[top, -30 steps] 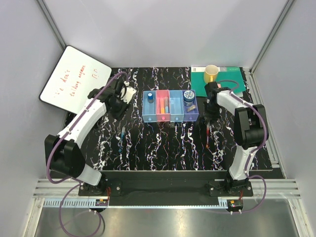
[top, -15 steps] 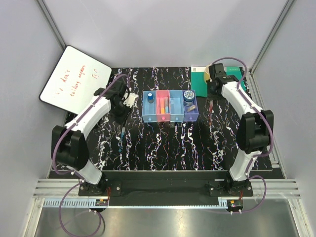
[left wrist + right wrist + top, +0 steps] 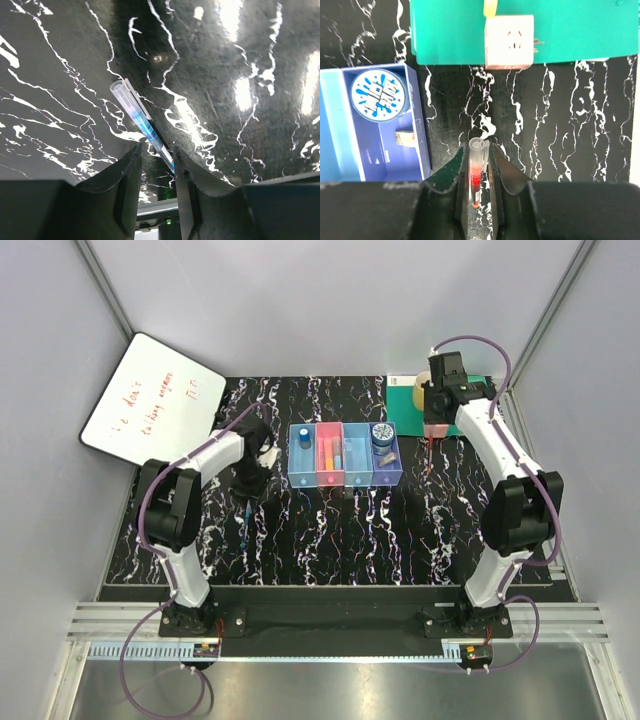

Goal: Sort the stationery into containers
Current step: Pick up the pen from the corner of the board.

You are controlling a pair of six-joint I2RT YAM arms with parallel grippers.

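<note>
Surface: glossy black tabletop [image 3: 330,540] veined with white, enclosed by plain grey walls.
Containers: four translucent trays [image 3: 300,480] joined in a row mid-table, thin-walled and rectangular.
Left gripper [image 3: 157,150]: low over the table with the jaws narrowly parted, straddling the thin blue pen [image 3: 137,112] and gripping nothing.
Blue pen: lies flat on the table, left of the trays, angled across the gap between the fingers.
Right gripper [image 3: 476,152]: jaws pressed onto the red pen [image 3: 476,175], which is held lengthwise between the fingers.
Red pen position: above bare table just right of the purple tray [image 3: 424,125], near the green mat [image 3: 570,35].
Step in hand: probably carrying the red pen to the yellow cup while the left arm closes on the blue one.
Doing it well: centre the blue pen between the pads before closing, since a slim round barrel on slick stone may roll. Turn the red pen upright over the yellow cup and release it inside.
Materials: both pens have clear, smooth plastic barrels. The round patterned tin [image 3: 379,93] and the beige eraser [image 3: 405,137] already sit in the purple tray.
</note>
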